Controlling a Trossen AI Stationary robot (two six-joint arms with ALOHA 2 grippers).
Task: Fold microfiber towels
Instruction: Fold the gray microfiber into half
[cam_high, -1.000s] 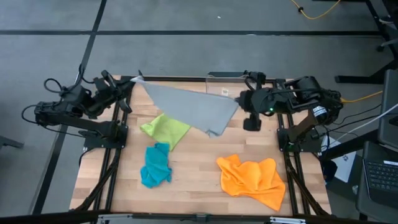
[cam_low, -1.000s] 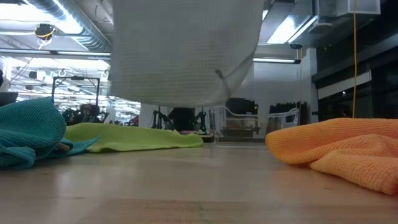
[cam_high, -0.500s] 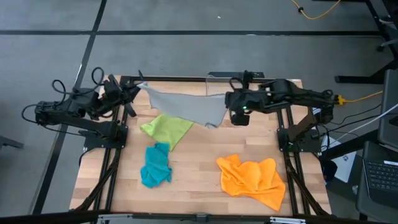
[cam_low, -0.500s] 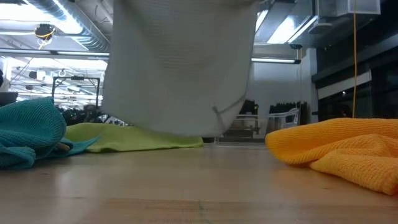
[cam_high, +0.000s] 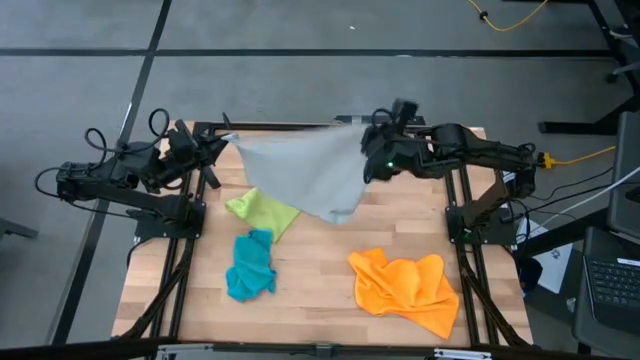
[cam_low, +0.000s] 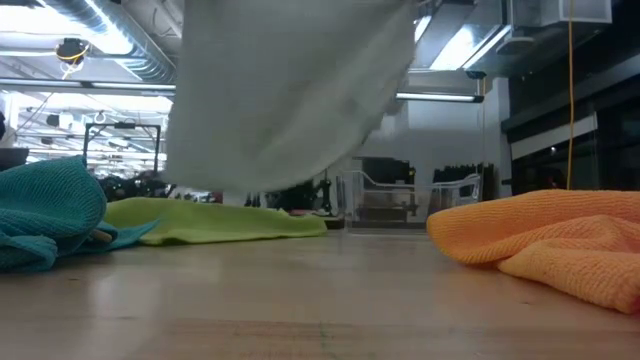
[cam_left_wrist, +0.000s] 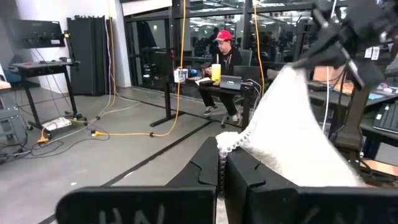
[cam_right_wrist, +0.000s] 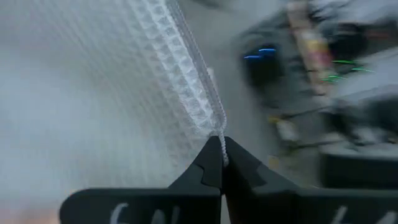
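grey towel (cam_high: 305, 170) held in the air; wooden table (cam_high: 315, 270) | person (cam_left_wrist: 225, 59) at desk

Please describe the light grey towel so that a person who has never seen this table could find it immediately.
Look at the far half of the wooden table. There the light grey microfiber towel hangs in the air, stretched between the left gripper and the right gripper, each shut on a corner. The lime green towel, teal towel and orange towel all lie crumpled on the table.

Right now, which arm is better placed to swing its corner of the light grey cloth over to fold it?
Right: the right gripper holds its corner of the light grey microfiber towel high over the table; the left gripper sits at the edge.
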